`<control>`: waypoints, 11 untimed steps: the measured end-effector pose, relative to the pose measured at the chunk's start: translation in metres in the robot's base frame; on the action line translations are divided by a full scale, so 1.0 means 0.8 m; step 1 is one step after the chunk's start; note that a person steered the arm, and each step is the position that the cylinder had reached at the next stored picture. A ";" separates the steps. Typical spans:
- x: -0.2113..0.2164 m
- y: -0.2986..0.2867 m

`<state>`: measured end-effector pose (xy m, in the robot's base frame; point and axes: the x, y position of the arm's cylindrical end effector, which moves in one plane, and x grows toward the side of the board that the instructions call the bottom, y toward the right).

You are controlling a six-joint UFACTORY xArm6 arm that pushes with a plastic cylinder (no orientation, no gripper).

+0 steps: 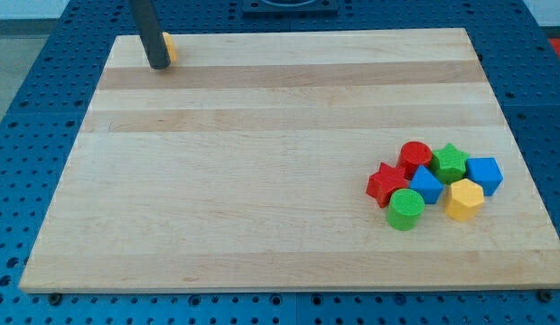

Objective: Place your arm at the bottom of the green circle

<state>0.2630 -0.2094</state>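
Note:
The green circle (406, 208), a short green cylinder, sits at the lower left of a cluster of blocks at the view's right. My tip (159, 66) is far off at the view's top left, just left of a yellow block (170, 47) that the rod partly hides. Around the green circle lie a red star (385, 183), a red cylinder (415, 156), a blue block (426, 185), a green star (449, 162), a blue pentagon-like block (484, 174) and a yellow hexagon (464, 199).
The wooden board (262, 162) lies on a blue perforated table (27, 108). The board's bottom edge runs a little below the green circle.

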 end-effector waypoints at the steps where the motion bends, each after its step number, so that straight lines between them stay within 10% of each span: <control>1: 0.000 0.000; 8: 0.411 0.309; 11: 0.410 0.457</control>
